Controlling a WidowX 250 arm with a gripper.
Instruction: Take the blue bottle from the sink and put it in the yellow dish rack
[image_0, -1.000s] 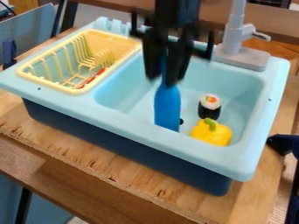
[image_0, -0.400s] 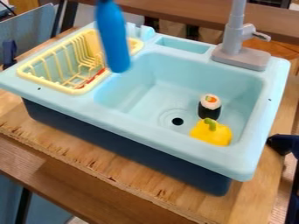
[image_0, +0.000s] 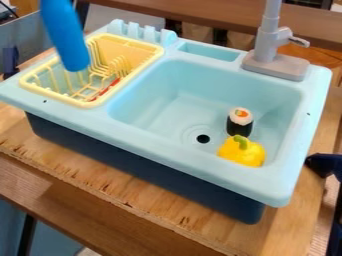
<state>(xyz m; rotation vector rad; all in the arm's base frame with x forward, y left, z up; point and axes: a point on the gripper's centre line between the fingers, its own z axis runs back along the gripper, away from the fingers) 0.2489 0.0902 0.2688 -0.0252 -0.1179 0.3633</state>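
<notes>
Camera view caught a long, smooth blue bottle (image_0: 64, 34) hanging near-upright, its lower end over the yellow plastic dish rack (image_0: 91, 104), its top leaning toward the view's left edge, though the gripper's state could not be told.

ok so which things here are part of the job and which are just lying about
Seemingly in the job:
blue bottle, up in the air
yellow rack, likely, behind the bottle's lower end in view

Lying about:
sushi roll
yellow pepper
</notes>
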